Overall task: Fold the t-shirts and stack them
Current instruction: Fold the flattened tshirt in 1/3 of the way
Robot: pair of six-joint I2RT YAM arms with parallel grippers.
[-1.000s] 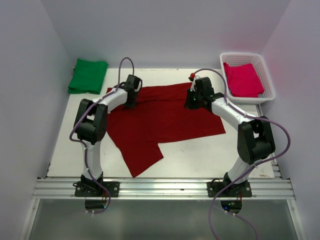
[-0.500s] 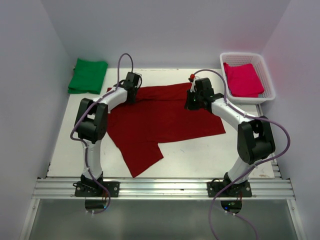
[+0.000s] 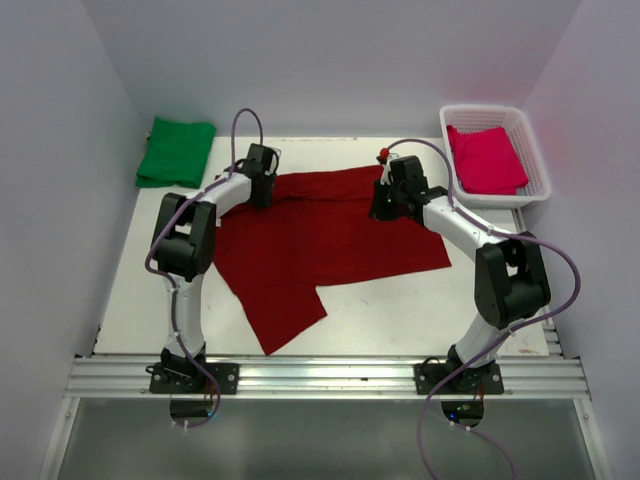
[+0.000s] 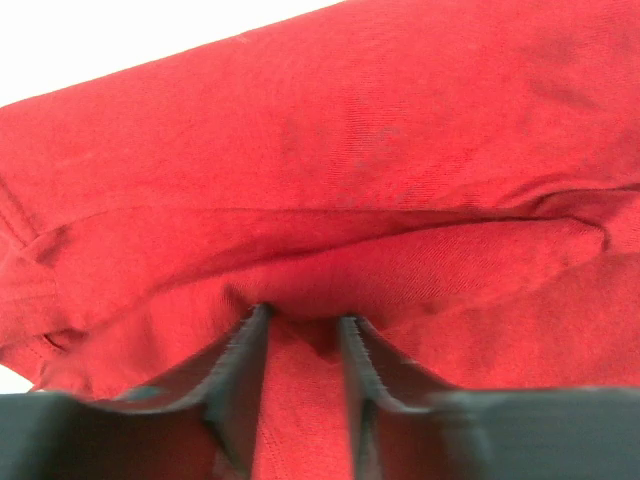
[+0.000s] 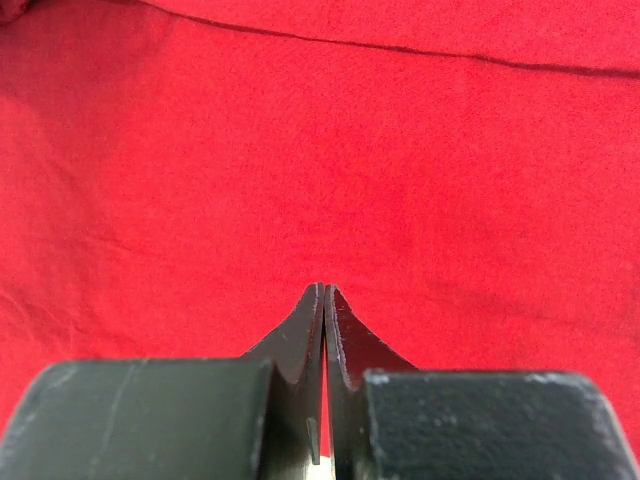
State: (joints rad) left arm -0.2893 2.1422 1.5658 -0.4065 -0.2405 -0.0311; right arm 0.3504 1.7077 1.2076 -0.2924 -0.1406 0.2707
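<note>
The left gripper (image 4: 303,318) is opening around a raised fold at the far left corner of the red t-shirt (image 3: 320,240), which is lying spread on the table (image 3: 420,300). The right gripper (image 5: 323,292) is hovering closed over the shirt's far right part.

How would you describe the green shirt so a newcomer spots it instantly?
Find the white table, then look to its far left corner. The green shirt lies there folded, the only green thing; the red shirt is spread mid-table and the pink shirt sits in a basket.
</note>
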